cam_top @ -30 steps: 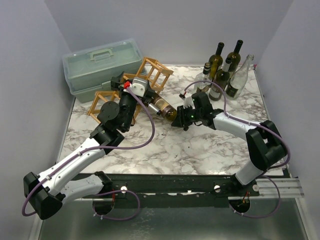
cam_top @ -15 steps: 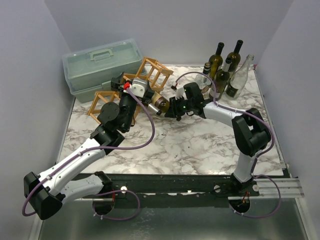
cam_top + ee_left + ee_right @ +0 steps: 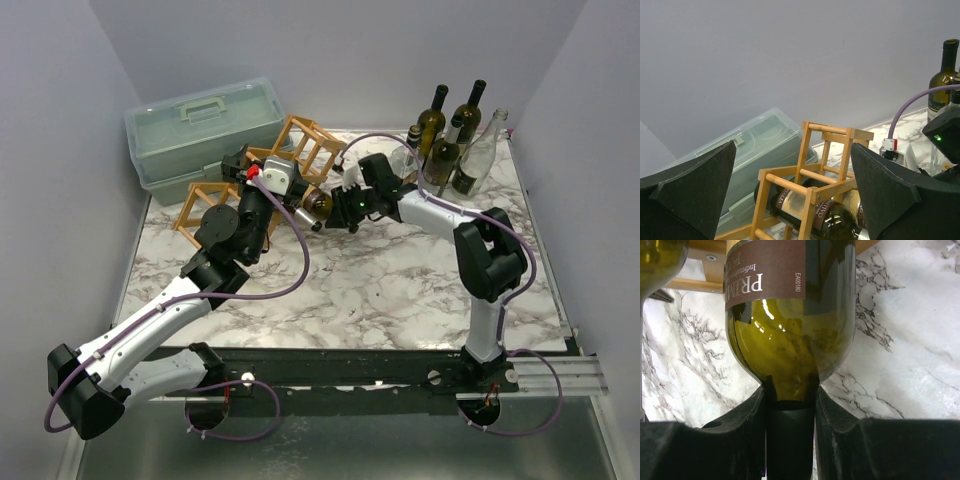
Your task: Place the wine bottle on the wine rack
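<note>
A white marble-look table (image 3: 380, 290) is seen, and a pale green plastic toolbox (image 3: 200, 125) is set at its back left. The light-brown wooden wine rack (image 3: 310, 140), made of thin slats, is placed just beside the toolbox. A few other glass bottles (image 3: 450, 140) are stood upright at the back right, well apart from the rack. The dark green glass wine bottle with the brown label (image 3: 790, 340) is laid on its side in a low cell of the rack. Its neck end is left poking out toward the middle of the table. So most of the job is judged to be done, because the bottle is already in the rack. What is left, it is judged, is one last small push so that the bottle is all the way in, and then both arms are to be pulled back. The left arm is reached forward from the near left corner and bent at the elbow, and its wrist is held by the near side of the rack. The right arm is stretched far out from the near right and turned toward the left, low over the table. The left gripper (image 3: 792, 147) is spread wide apart with nothing held, and the rack is seen between its fingers. The right gripper (image 3: 790, 385) is partly closed, and its fingers are clamped around the neck of the bottle.
</note>
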Tool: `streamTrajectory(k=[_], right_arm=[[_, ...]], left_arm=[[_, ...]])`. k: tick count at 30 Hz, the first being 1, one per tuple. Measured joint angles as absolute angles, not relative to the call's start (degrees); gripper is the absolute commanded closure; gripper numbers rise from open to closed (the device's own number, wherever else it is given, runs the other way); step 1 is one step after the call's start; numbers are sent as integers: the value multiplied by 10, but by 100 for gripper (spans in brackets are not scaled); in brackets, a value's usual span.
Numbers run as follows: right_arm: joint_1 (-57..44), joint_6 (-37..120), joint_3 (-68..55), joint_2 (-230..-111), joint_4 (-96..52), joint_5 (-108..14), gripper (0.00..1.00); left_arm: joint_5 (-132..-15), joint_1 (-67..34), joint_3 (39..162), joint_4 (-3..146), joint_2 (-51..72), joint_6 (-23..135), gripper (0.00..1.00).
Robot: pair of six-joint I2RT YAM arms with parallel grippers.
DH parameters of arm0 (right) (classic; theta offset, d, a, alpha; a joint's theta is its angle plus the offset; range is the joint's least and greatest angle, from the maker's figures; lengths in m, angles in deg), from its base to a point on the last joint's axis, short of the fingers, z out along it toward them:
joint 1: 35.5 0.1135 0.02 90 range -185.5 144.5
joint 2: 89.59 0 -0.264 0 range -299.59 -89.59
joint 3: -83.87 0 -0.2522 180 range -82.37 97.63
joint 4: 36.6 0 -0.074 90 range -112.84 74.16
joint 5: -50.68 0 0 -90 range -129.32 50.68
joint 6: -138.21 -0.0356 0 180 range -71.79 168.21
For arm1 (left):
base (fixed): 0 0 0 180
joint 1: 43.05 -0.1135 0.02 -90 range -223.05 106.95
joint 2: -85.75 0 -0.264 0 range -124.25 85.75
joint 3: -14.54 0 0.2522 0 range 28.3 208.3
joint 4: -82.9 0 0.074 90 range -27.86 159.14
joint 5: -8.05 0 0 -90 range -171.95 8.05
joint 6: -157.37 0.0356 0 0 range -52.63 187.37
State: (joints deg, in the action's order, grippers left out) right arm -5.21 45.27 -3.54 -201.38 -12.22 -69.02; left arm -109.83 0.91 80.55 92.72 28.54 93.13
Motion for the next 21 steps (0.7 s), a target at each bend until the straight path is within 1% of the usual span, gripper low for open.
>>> streamTrajectory(k=[8,11,13,15,17,21], right_arm=[[-51,436,-16,-2035,-136,-697,99],[-51,426,-15,-2041,-150,-699,96],[-50,421,-10,-2048,-156,-701,91],[-49,416,-8,-2055,-165,-701,83],[-47,412,-8,-2060,-174,-701,79],[-45,405,-8,-2070,-194,-700,56]], left_arm=[[-1099,9,803,930,285,931,2],[-1098,9,803,931,285,930,2],[-1098,9,803,931,285,930,2],[-1098,9,802,931,285,930,2],[-1098,9,802,931,285,930,2],[-1098,9,802,931,285,929,2]])
